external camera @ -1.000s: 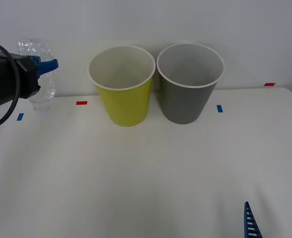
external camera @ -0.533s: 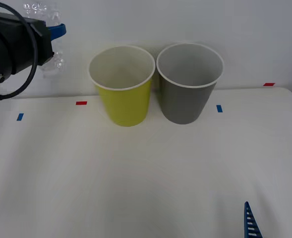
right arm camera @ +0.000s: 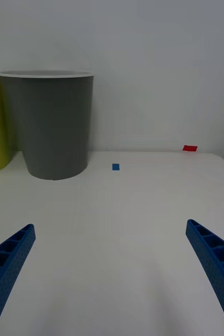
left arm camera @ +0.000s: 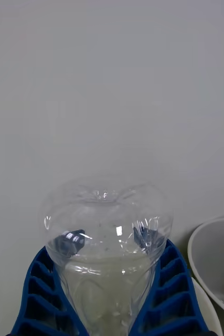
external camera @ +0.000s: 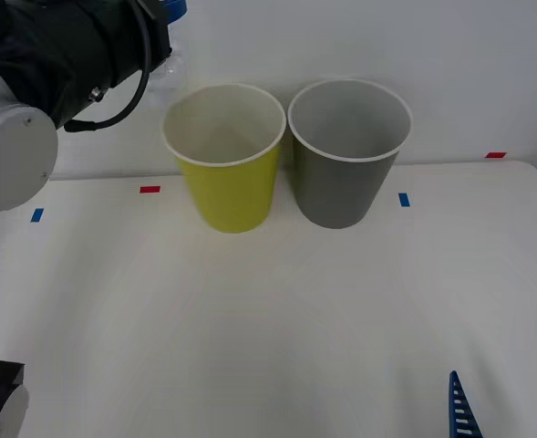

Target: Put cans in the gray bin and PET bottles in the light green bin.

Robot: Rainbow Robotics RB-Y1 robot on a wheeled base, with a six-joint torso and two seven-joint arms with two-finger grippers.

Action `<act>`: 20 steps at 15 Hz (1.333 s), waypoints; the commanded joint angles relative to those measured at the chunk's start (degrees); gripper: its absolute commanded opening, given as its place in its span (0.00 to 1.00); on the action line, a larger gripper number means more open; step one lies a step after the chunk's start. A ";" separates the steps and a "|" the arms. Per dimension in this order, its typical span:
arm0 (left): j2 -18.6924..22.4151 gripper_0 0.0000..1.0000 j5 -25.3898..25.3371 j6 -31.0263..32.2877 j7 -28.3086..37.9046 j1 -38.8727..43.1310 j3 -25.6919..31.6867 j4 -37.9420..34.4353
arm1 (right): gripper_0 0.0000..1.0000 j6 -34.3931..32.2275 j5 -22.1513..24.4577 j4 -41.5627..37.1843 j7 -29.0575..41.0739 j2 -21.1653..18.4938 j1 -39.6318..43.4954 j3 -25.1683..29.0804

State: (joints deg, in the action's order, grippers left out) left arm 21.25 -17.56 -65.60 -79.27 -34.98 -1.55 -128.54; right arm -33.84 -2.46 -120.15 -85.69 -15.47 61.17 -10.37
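Your table point(external camera: 268, 328) is a white surface against a pale wall, with small red and blue tape marks along its far edge. Two bins stand side by side at the middle of that far edge, upright and just touching at the rims. The green bin point(external camera: 225, 155) is on the left of the pair and the gray bin point(external camera: 348, 151) on the right; from the front view you can see pale bare walls inside both. The right wrist view shows the gray bin point(right arm camera: 48, 123) standing on the table, with a blue mark point(right arm camera: 115, 167) just beside its base and a red mark point(right arm camera: 189, 148) nearer the far right corner.

Your left arm is raised over the far left corner, its dark wrist housing high beside the green bin. The left gripper point(left arm camera: 107, 294) is closed around the bottle point(left arm camera: 107, 252), with a ribbed blue finger pressed against each side of the clear, bumpy body. The bottle is off the table, held aloft just left of the green bin's rim point(left arm camera: 214, 262).

Your right gripper point(right arm camera: 112, 268) sits low at the near right corner, fingers spread wide apart with nothing between them, well apart from both bins.
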 commanded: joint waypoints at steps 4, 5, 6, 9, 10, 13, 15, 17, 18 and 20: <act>-1.21 0.00 2.44 10.41 0.69 -2.64 -3.29 9.36 | 1.00 0.00 0.00 0.00 0.00 0.00 0.00 0.00; -1.39 0.00 2.35 12.08 0.52 -3.08 -3.81 11.21 | 1.00 0.00 0.00 0.00 0.00 0.00 0.00 0.00; -1.83 0.00 2.53 14.10 0.52 -4.22 -4.34 13.93 | 1.00 0.00 0.00 0.00 0.00 0.00 0.00 0.00; -2.09 0.00 2.62 18.93 0.69 -6.77 -6.10 20.26 | 1.00 0.00 0.00 0.00 0.00 0.00 0.00 0.00; -2.36 0.00 2.71 19.29 0.78 -7.12 -6.28 21.05 | 1.00 0.00 0.00 0.00 0.00 0.00 0.00 0.00; -3.41 0.00 3.06 19.29 0.78 -7.12 -6.28 21.40 | 1.00 0.00 0.00 0.00 0.00 0.00 0.00 0.00; -3.85 0.00 3.94 19.90 0.60 -7.30 -6.28 21.58 | 1.00 0.00 0.00 0.00 0.00 0.00 0.00 0.00; -4.11 0.00 4.20 21.22 0.78 -7.12 -6.80 22.28 | 1.00 0.00 0.00 0.00 0.00 0.00 0.00 0.00; -4.11 0.00 4.99 24.03 0.87 -7.12 -7.59 24.04 | 1.00 0.00 0.00 0.00 0.00 0.00 0.00 0.00; -4.11 0.00 4.38 27.72 1.04 -7.30 -8.65 26.50 | 1.00 0.00 0.00 0.00 0.00 0.00 0.00 0.00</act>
State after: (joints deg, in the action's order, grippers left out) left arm 17.15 -12.90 -39.36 -78.35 -42.14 -9.51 -103.26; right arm -33.84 -2.46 -120.15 -85.69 -15.47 61.17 -10.37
